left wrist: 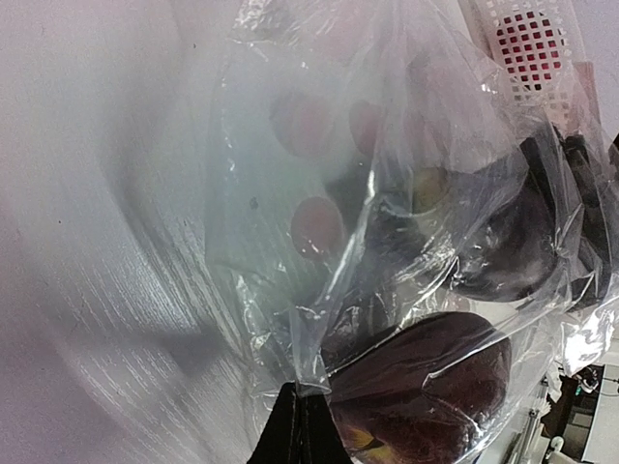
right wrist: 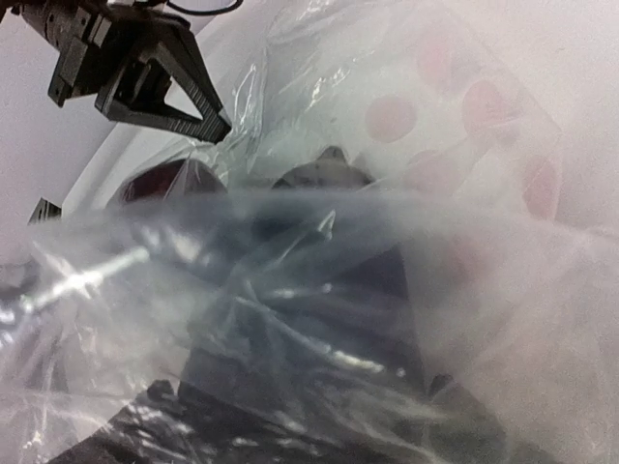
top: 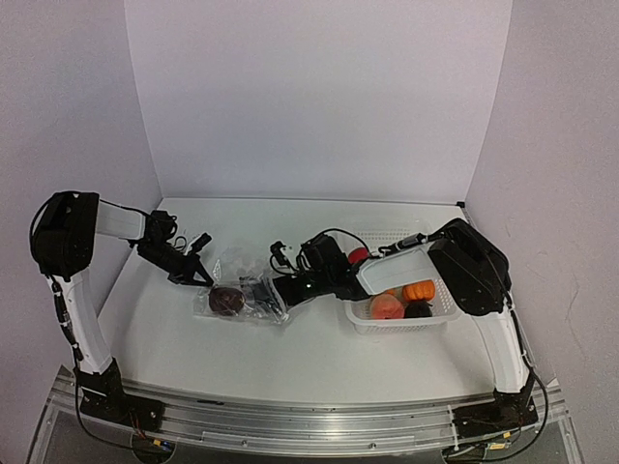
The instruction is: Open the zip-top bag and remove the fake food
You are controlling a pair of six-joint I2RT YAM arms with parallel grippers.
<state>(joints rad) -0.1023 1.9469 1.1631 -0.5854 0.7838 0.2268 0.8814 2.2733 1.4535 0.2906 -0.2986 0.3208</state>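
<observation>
View from above: a white tabletop (top: 319, 358) enclosed by white walls at the back and both sides. The zip-top bag (top: 234, 265), clear and crinkled with faint pink round marks, lies left of centre, well away from every edge. Wide stretches of tabletop lie between it and the near edge, and between it and the back wall.

The left pincer (top: 200, 275) reaches in from the left and is closed tight on the bag's left edge; in the left wrist view its dark tips pinch a fold of plastic. A dark purple piece of fake food (top: 228, 301) sits inside the bag, just beside that grip.

The right pincer (top: 263, 292) comes in from the right and meets the bag's right side. Crumpled plastic fills the right wrist view; the pincer stands wide open, but I cannot tell whether it holds anything.

A white mesh basket (top: 398, 326) stands right of centre, close to the right wall. It holds orange (top: 419, 290), peach (top: 386, 307), black (top: 418, 311) and red (top: 359, 254) pieces. The right arm lies over its back left rim.
</observation>
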